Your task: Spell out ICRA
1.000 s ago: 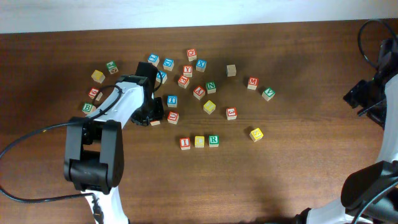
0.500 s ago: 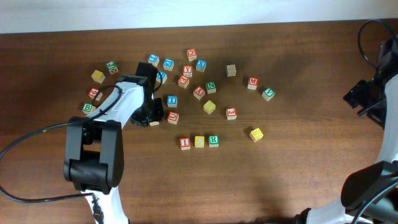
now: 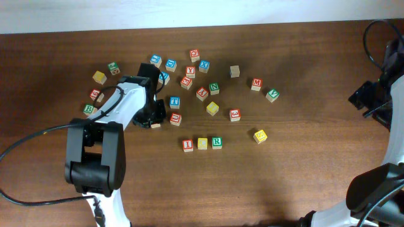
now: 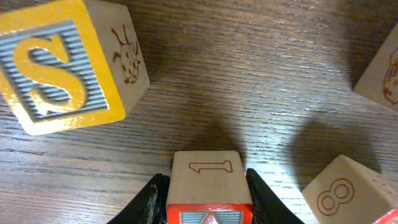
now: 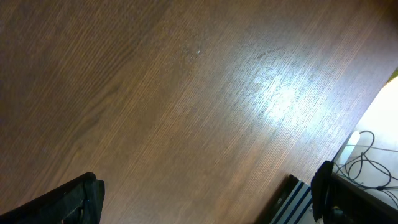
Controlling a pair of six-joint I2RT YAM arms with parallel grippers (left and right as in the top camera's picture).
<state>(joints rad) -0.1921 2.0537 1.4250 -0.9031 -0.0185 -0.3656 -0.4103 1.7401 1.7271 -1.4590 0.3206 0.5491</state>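
The surface is showing dark, grained, faintly glossy wood. The red-faced cube is showing pale matt wood.

Clamping low with the left gripper, gaping wide with the right gripper.

Reaching out from the base with the left arm, forearm angled forward, wrist tipped over to point straight down. Pressing in with both dark fingers on opposite sides of a block that sits squarely between them, flush against each pad. Keeping well apart with the right arm, folded up far off to the side. Showing only the two right fingertips at the lower corners of the wrist view, spread about as far apart as possible.
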